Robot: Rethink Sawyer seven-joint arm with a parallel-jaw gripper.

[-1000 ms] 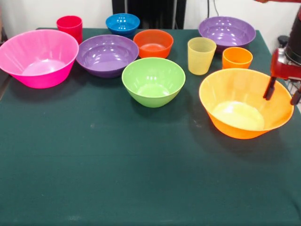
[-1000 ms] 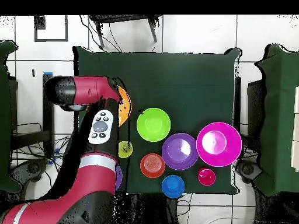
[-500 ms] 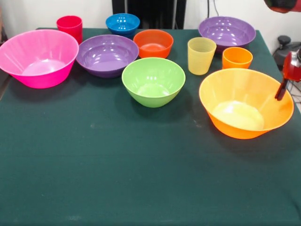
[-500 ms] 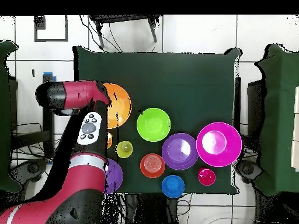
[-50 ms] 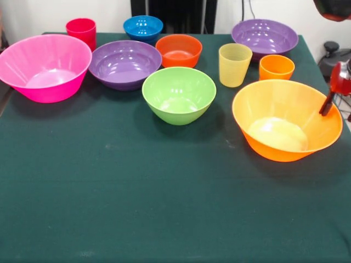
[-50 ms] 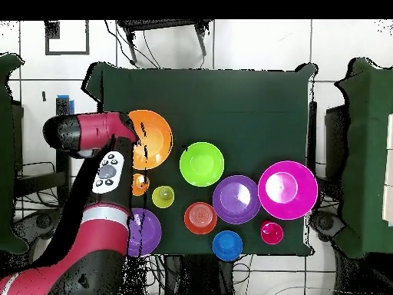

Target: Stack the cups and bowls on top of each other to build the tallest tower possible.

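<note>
My gripper hangs open and empty at the right rim of the big orange-yellow bowl; one dark finger shows and the other is cut by the picture's edge. All stand apart and upright on the cloth: the pink bowl, two purple bowls, the lime bowl, the small orange bowl and the blue bowl. The red cup, yellow cup and orange cup stand among them. Overhead, the arm hides the gripper beside the big bowl.
A dark green cloth covers the table, bare across its near half in the front view. Overhead, the arm's lower links pass beside the orange cup and one purple bowl.
The gripper has slid from over the big orange-yellow bowl out to its right rim, mostly within the first half second. Overhead, the arm now uncovers that bowl, the orange cup and a purple bowl.
</note>
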